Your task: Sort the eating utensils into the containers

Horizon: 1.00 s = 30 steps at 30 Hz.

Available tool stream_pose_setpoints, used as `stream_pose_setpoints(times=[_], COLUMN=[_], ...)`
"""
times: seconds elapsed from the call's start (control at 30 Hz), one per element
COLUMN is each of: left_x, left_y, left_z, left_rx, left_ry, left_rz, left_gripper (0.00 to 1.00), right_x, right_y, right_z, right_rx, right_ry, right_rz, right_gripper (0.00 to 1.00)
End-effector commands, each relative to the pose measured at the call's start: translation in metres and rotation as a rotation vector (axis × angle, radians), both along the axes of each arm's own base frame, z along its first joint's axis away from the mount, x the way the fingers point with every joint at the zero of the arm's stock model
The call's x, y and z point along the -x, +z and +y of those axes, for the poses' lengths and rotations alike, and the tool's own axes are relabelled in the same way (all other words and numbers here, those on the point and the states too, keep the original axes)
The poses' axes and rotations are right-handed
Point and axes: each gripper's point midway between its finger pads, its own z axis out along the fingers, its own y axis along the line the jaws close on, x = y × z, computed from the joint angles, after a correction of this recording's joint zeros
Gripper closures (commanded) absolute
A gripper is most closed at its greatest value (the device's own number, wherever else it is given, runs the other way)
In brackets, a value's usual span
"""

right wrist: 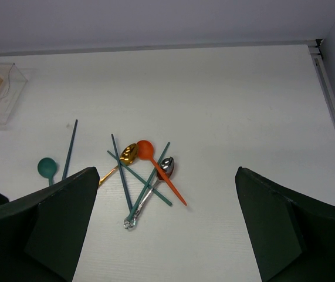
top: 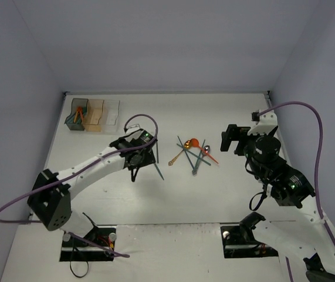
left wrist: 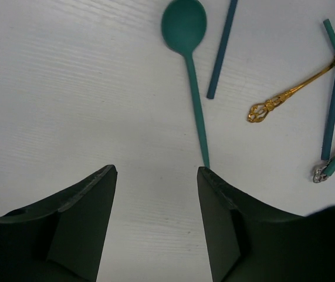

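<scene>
The three joined bins [top: 94, 114] sit at the bench's [top: 232, 106] far left corner. The dark bin [top: 83, 103] holds orange and teal utensils [top: 78, 116] leaning inside. What the amber bin [top: 95, 118] and clear bin [top: 113, 114] hold cannot be told.

The left tool [left wrist: 155, 173] hangs low over the bench with its jaws released. The teal spoon [left wrist: 186, 35] lies flat just ahead, its handle tip near the right-hand finger, and a teal stick [left wrist: 222, 50] lies beside it.

The right tool [right wrist: 167, 175] is spread wide and holds nothing, raised above the pile [right wrist: 146, 176]. There gold, orange and silver spoons cross with teal sticks at mid-bench, well apart from the bins.
</scene>
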Motion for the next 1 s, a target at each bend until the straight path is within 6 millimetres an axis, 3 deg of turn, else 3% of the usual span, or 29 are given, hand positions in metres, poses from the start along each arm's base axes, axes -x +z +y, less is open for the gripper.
stream_pose_setpoints(times=[0.0, 0.13, 0.27, 0.43, 0.67, 0.97], left_x=[-0.026, -0.031, -0.038, -0.045, -0.047, -0.039], left_y=[0.010, -0.019, -0.047, -0.061, -0.081, -0.101], left_z=[-0.039, -0.061, -0.069, -0.076, -0.064, -0.037], left_rx=[0.057, 0.047, 0.010, -0.021, -0.052, -0.119], left_ry=[0.105, 0.106, 0.114, 0.103, 0.126, 0.142], left_rz=[-0.129, -0.091, -0.052, -0.028, 0.015, 0.083], left_gripper=[0.47, 0.48, 0.52, 0.55, 0.62, 0.88], right_x=[0.004, 0.008, 0.011, 0.015, 0.018, 0.018], right_y=[0.009, 0.009, 0.012, 0.015, 0.015, 0.009], right_z=[0.001, 0.001, 0.003, 0.003, -0.001, -0.002], right_rx=[-0.040, -0.050, -0.062, -0.070, -0.069, -0.066], right_ry=[0.016, 0.032, 0.045, 0.057, 0.049, 0.042], right_rz=[-0.031, -0.032, -0.035, -0.041, -0.045, -0.030], right_gripper=[0.00, 0.00, 0.00, 0.00, 0.00, 0.00])
